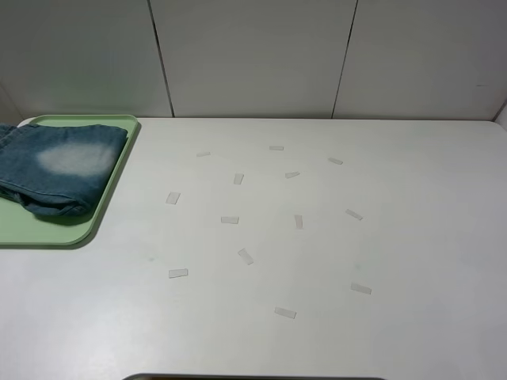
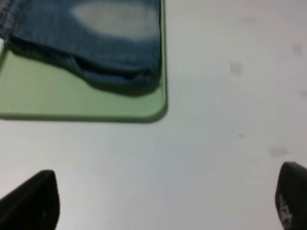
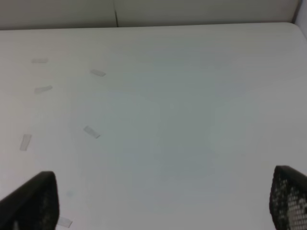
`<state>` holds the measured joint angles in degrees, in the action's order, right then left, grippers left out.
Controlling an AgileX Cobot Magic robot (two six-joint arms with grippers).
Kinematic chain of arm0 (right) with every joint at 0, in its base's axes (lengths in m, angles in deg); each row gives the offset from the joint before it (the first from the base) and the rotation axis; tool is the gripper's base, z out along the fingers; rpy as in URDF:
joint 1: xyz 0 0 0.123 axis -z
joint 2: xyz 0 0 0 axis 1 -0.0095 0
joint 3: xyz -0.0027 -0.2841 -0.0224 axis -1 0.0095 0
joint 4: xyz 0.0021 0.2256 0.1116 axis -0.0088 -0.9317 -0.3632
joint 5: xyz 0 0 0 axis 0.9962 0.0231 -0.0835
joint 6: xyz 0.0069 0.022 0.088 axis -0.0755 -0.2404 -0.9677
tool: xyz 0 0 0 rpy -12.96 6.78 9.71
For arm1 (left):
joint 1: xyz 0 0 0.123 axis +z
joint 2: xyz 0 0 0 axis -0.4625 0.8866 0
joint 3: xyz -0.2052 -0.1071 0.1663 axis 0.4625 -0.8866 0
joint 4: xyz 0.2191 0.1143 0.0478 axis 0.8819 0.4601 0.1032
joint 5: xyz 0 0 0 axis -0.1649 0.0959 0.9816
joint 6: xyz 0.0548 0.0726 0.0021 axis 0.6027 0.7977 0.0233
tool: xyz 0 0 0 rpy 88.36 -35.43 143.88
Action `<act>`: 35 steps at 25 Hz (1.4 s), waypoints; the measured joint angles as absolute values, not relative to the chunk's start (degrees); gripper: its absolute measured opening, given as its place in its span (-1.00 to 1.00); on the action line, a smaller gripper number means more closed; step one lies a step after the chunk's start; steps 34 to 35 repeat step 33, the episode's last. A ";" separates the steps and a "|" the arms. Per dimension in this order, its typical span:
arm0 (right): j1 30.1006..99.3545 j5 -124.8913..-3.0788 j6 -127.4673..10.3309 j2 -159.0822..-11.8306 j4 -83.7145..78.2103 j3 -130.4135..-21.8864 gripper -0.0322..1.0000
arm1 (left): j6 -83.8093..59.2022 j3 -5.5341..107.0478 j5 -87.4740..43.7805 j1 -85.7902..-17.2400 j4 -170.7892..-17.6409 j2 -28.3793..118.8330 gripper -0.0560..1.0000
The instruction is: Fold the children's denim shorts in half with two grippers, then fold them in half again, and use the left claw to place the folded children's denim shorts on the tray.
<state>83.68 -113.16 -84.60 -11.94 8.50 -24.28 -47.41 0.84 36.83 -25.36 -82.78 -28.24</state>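
The children's denim shorts [image 1: 59, 168] lie folded into a thick bundle on the tray [image 1: 47, 229], at the far left edge of a white table [image 1: 317, 253]. They are faded blue, with a large whitish worn patch facing up. The tray is pale green with rounded corners and a low rim; the shorts cover its far part and leave a bare green strip along the near edge.

The high camera shows the whole tabletop and neither arm. About a dozen small pale tape strips [image 1: 230, 219] are scattered over the middle of the table, well apart from the tray. Grey wall panels [image 1: 253, 55] stand behind.

The left wrist camera looks at the same tray [image 2: 57, 100] from closer. It shows the stacked layers and dark fold line along the near edge of the shorts [image 2: 96, 43], and the tray's rounded corner. The left claw [image 2: 165, 203] shows only as two black fingertips at opposite sides of the picture, spread wide and holding nothing, above bare table near the tray.

The right wrist camera shows table [image 3: 182, 124] with a few tape strips [image 3: 91, 132], and the grey wall panels behind. The right claw [image 3: 165, 203] is also spread wide and empty; one finger [image 3: 288, 199] shows a dotted pad.
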 joint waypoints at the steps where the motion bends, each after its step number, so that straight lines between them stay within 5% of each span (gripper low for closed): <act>1: 83.68 -113.16 -84.60 -11.94 8.50 -24.28 0.35 | -47.28 -0.38 36.52 -25.68 -82.78 -28.24 0.79; 35: 83.68 -113.16 -84.60 -11.94 8.50 -24.28 0.35 | -46.36 -1.35 35.15 -29.00 -82.93 -28.24 0.80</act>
